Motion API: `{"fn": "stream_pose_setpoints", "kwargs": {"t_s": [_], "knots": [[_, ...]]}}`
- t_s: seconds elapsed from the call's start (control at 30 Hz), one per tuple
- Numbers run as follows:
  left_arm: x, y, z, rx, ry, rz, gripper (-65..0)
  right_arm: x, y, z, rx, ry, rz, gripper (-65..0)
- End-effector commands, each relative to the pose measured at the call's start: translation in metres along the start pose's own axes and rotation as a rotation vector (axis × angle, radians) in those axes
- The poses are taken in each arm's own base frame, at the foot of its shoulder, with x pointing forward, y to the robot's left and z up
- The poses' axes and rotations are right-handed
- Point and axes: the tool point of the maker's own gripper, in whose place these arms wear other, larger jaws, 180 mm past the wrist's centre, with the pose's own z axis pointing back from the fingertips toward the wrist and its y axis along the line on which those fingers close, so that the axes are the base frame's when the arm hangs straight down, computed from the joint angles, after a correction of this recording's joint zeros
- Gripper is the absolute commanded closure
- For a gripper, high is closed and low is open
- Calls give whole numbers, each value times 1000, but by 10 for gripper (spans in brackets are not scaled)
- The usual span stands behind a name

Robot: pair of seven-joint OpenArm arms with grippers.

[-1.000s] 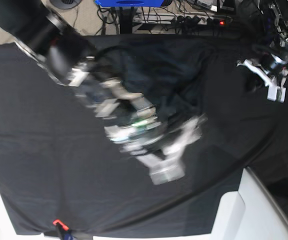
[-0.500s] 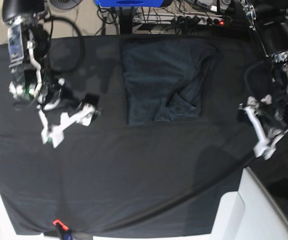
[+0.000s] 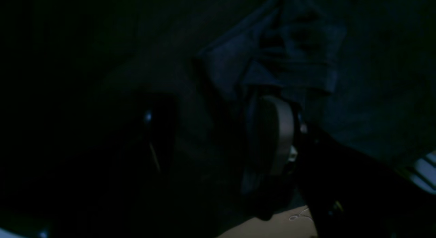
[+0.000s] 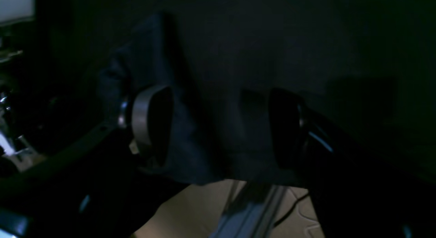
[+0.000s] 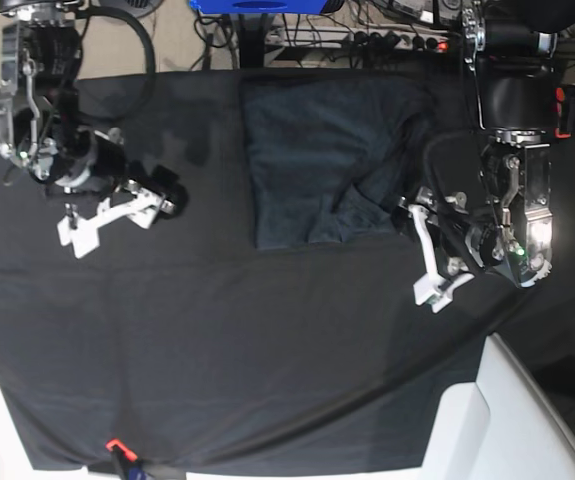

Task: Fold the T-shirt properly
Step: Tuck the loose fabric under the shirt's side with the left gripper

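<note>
The T-shirt (image 5: 329, 165) lies folded into a rough rectangle on the far middle of the counter (image 5: 267, 340), on the black tablecloth (image 5: 217, 330); its upper edge sits near the far edge of the counter; a loose flap or sleeve (image 5: 367, 205) is bunched at its lower corner on the base view's right, breaking the otherwise straight outline.

Left end effector (image 5: 435, 255): on the base view's right, just beside that bunched corner; white fingers (image 5: 429, 262) apart, jaws standing open with nothing between them; whether a finger touches the cloth cannot be told from the base view. In the left wrist view the picture is very dark; one grey pad (image 3: 277, 135) sits at the edge of a creased fold of the T-shirt (image 3: 289, 57); the other finger is barely visible in shadow; no cloth is seen gripped.

Right end effector (image 5: 107, 218): on the base view's left, well apart from the T-shirt, over bare tablecloth; jaws wide, empty. In the right wrist view, also very dark, the two pads (image 4: 150, 120) stand well apart with dark cloth (image 4: 204, 135) behind them; the cloth's edge hangs over pale floor (image 4: 190, 210).

Other items: a white moulded part (image 5: 507, 420) at the near corner on the base view's right; a small red-orange clip (image 5: 115, 446) at the near edge; cables and a power strip (image 5: 397, 42) beyond the far edge.
</note>
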Motion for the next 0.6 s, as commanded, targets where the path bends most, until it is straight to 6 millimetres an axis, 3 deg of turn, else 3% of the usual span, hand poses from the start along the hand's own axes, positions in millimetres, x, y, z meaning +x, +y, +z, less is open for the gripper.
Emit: {"fn": "stream_pose_setpoints", "kwargs": {"t_s": [0.0, 0.13, 0.43, 0.57], "knots": [[16, -1, 6, -13, -52, 3, -367, 5, 9, 3, 33, -20, 3, -405], [25, -15, 5, -84, -98, 21, -367, 3, 9, 3, 32, -18, 1, -405], [30, -18, 4, -92, -128, 23, -365, 5, 9, 3, 33, -20, 2, -405], [17, -18, -9, -124, -95, 69, -365, 6, 10, 3, 35, -20, 3, -405]]}}
